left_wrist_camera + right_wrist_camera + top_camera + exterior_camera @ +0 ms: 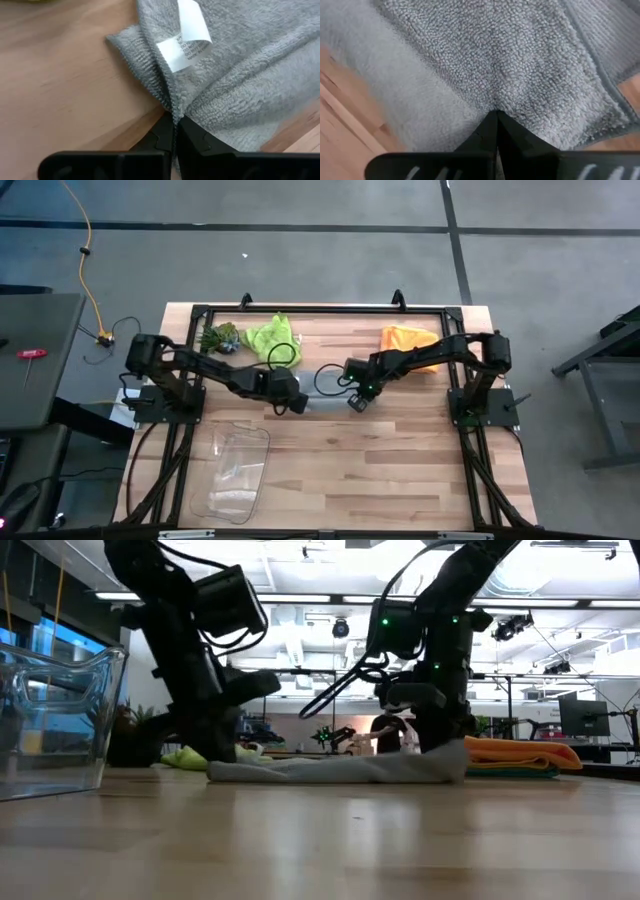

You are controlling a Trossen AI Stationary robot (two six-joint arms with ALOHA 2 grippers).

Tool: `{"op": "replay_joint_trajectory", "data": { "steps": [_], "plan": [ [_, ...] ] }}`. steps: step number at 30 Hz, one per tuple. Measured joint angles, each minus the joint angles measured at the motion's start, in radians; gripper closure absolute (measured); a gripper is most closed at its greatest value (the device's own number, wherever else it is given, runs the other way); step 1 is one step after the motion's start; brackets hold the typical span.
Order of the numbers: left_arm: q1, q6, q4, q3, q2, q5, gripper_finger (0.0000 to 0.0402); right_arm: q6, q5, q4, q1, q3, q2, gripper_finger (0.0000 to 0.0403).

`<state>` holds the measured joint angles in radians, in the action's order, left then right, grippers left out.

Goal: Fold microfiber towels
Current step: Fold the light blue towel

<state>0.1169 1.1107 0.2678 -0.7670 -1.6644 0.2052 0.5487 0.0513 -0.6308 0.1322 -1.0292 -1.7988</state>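
Observation:
The grey microfiber towel (pixel 325 402) (pixel 330 770) lies flat and long on the table's middle, between my two grippers. My left gripper (pixel 292 404) is shut on its left end, by the white label (pixel 185 42). My right gripper (pixel 357 401) is shut on its right end. A lime green towel (pixel 272 337) lies crumpled at the far left. An orange towel (pixel 407 338) lies at the far right, under the right arm, with a teal edge (pixel 510 773) below it in the low view. My left gripper pinches the grey towel's hemmed edge (pixel 171 102) between its two fingers, just beside the label, where the cloth bunches into a fold. The fingers slant down from above. The towel rests slack on the table. My right gripper pinches the towel's plush face (pixel 495 105) near a hemmed corner, fingers pointing straight down. One layer or several, I cannot tell. That end (pixel 450 755) is raised a little, and the rest lies on the table.
A clear plastic bin (pixel 238 470) lies at the near left. A small spiky green plant (pixel 219 338) stands at the far left beside the lime towel. Bare wood stretches along the near side and near right. A person (pixel 385 732) shows far behind the table.

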Motion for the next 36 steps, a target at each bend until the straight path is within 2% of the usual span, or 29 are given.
{"op": "replay_joint_trajectory", "data": {
  "steps": [9,20,25,30,36],
  "plan": [
    [0.048,-0.118,0.040,0.002,0.073,-0.021,0.0371,0.019,-0.011,-0.005,0.013,0.001,0.006,0.0403],
    [0.075,-0.232,0.140,0.002,0.116,-0.036,0.0290,0.011,-0.019,-0.007,0.013,0.000,0.013,0.0403],
    [0.112,-0.301,0.130,0.001,0.232,0.003,0.0259,-0.022,-0.060,-0.016,0.014,-0.001,0.081,0.0403],
    [0.141,-0.408,0.116,0.001,0.334,0.044,0.0245,-0.029,-0.071,-0.007,0.019,-0.002,0.174,0.0403],
    [0.145,-0.493,0.004,0.000,0.349,0.027,0.0245,0.022,-0.070,-0.074,0.073,-0.003,0.275,0.0390]
  ]
}}
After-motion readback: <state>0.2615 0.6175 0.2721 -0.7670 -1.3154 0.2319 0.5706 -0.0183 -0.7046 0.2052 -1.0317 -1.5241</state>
